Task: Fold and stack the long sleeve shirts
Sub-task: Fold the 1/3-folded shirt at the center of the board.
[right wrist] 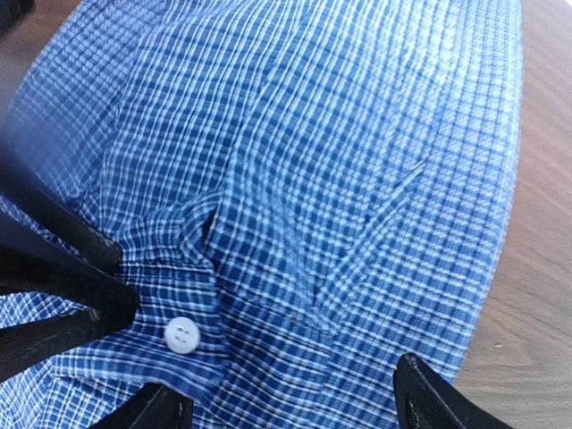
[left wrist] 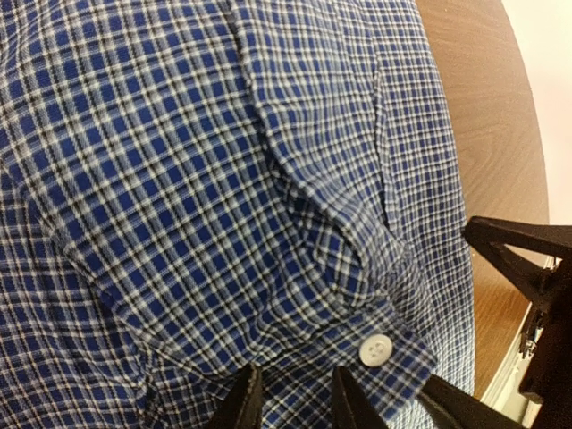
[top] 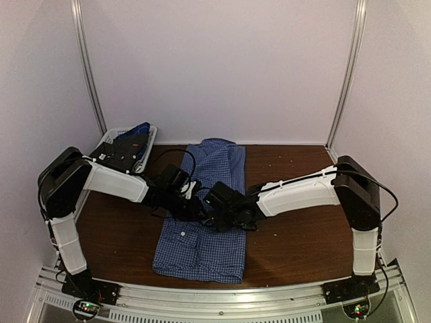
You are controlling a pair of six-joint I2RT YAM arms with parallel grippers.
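Observation:
One long sleeve shirt (top: 202, 235), blue-and-white checked, lies folded into a long strip down the middle of the table. Both grippers meet low over its middle. In the left wrist view the folded sleeve ends in a cuff (left wrist: 357, 335) with a white button (left wrist: 375, 349). My left gripper (left wrist: 297, 407) has its tips a narrow gap apart, set down on the cuff cloth, which runs flat between them. My right gripper (right wrist: 295, 407) stands wide open astride the same cuff, whose button (right wrist: 182, 334) is by its left finger. The left arm's black fingers (right wrist: 80, 286) reach in from the left.
A white lattice basket (top: 149, 142) holding dark clothing stands at the table's back left, beside the left arm. Brown tabletop (top: 303, 235) shows to the right of the shirt. White walls close in the back and sides, and a metal rail runs along the near edge.

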